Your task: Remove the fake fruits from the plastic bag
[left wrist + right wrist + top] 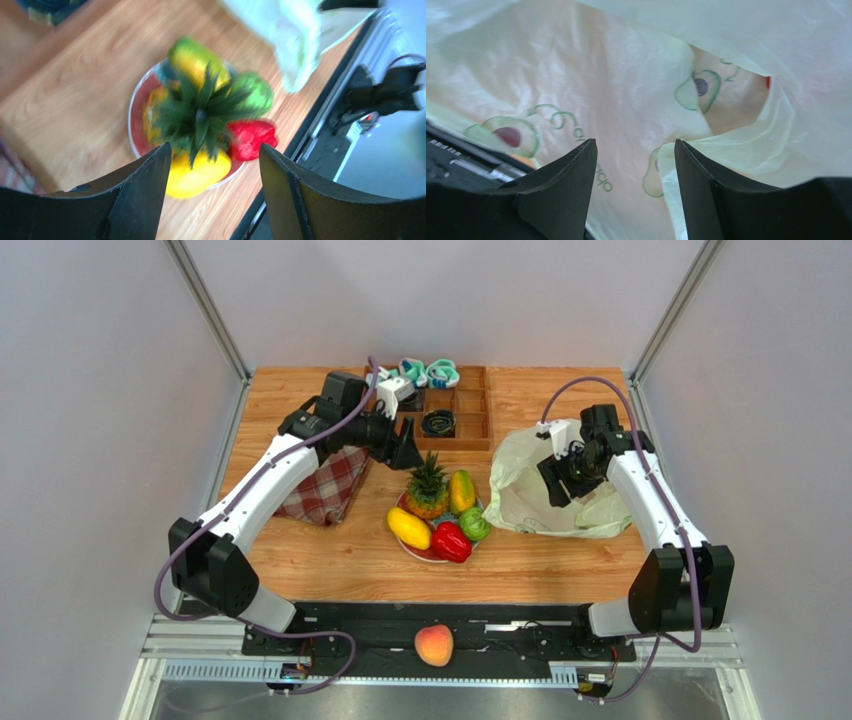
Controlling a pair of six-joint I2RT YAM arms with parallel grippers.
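Plastic bag (540, 502) lies crumpled and slack near the right edge of the tabletop, its mouth turned toward the middle. Most of the job looks done. A plate (131, 107) at the centre, toward the near edge, holds a pineapple (428, 488), a yellow mango (409, 528), a red pepper (451, 542), a green piece (474, 524) and a yellow-green fruit (461, 490). A peach (434, 645) sits off the tabletop on the black rail (520, 640) below the near edge. Whether anything is left inside the bag is hard to tell; the right wrist view shows only a small red speck (768, 82) past a fold. The right arm reaches forward with its elbow bent, and the right gripper (633, 145) hangs over the bag film, fingers parted wide and clamping nothing. The left arm reaches across toward the centre, the left gripper (215, 147) above the pineapple's crown, fingers likewise spread wide and empty.
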